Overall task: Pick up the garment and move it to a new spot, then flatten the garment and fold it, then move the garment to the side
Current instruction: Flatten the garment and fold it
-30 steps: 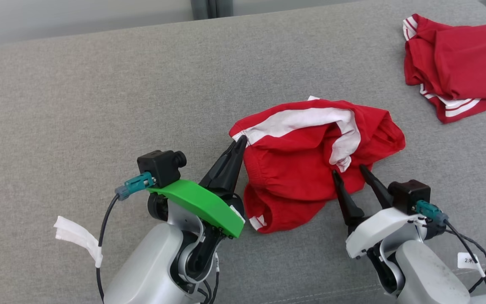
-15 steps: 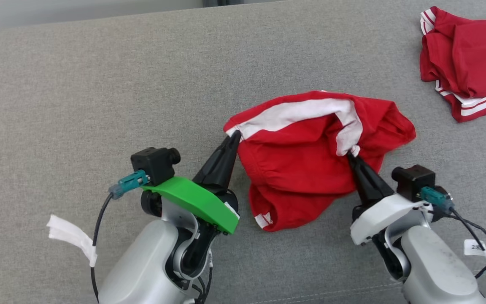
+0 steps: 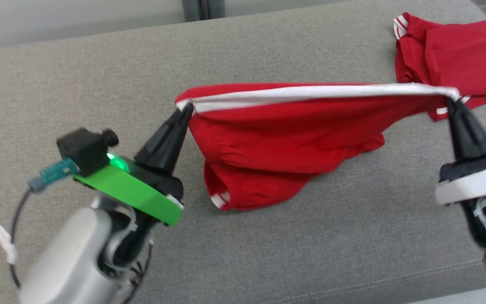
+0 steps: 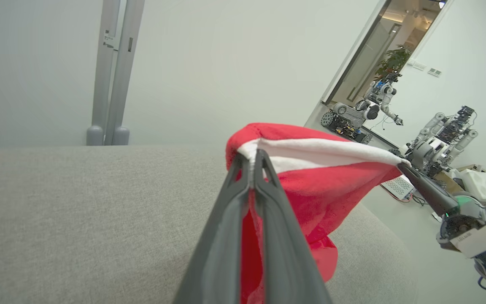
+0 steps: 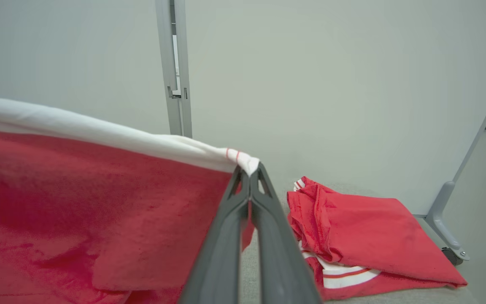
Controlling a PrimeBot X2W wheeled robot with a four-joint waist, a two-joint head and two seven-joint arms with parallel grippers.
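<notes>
Red garment [image 3: 285, 139] is hanging by its white band [image 3: 310, 92] between the left gripper [image 3: 187, 108] and right gripper [image 3: 452, 101] above a grey couch [image 3: 99, 84], the band running taut from 9 to 3 o'clock in the head view. Open cushion is lying at 9 and 6 o'clock of the cloth. The couch's back edge is running along 12 o'clock against a pale wall [image 3: 57, 21], a front seam is showing at 5 o'clock, and a second red pile [image 3: 458, 50] is sitting at 1 o'clock, just behind the right gripper's tip. Both arms are reaching up from the lower corners, the left fingers tilting toward 1 o'clock under a green plate [image 3: 129, 194], the right toward 11. Both pairs of jaws are pressing fully together, each pinching one end of the band. The red body is sagging below; whether its lowest fold is touching the cushion cannot be told. The left wrist view is showing the right gripper at 3 o'clock, a grey post [image 4: 108, 84] at 11 and other robots [image 4: 441, 139] at 2. The right wrist view is showing the pile folded on the couch at 4 o'clock, white stripes at its edge, and a frame leg [image 5: 445, 223] beyond it
</notes>
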